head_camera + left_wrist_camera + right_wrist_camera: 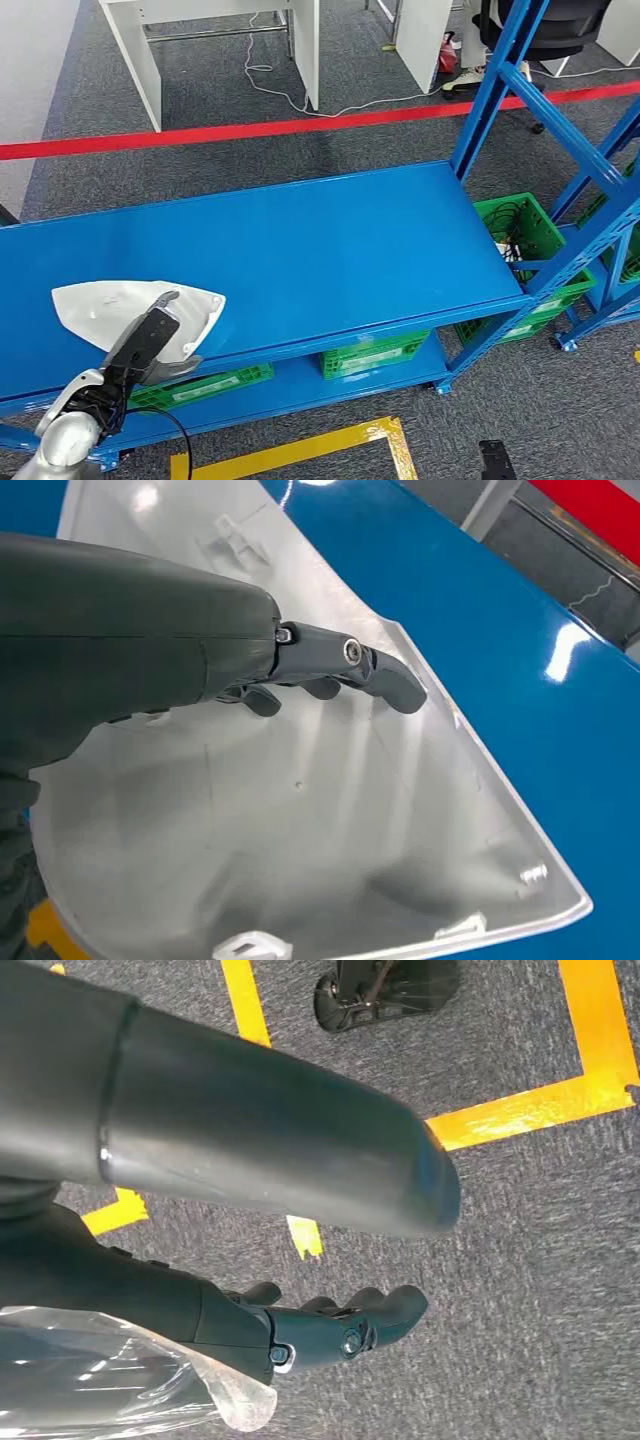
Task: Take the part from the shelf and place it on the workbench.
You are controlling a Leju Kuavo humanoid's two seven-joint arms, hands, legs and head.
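Head view has your left hand [143, 345] reaching over the white part [90, 310] lying near the blue shelf's [317, 250] front edge, fingers apart and gripping nothing, so you're mid-reach and I'd say next up is closing on its rim.

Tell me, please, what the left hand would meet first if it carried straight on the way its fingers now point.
Probably the white part: the left hand hovers over its hollow inner face, fingers angled toward its far edge. Beyond that lies only the bare blue shelf. Whether the fingertips already touch the part is unclear.
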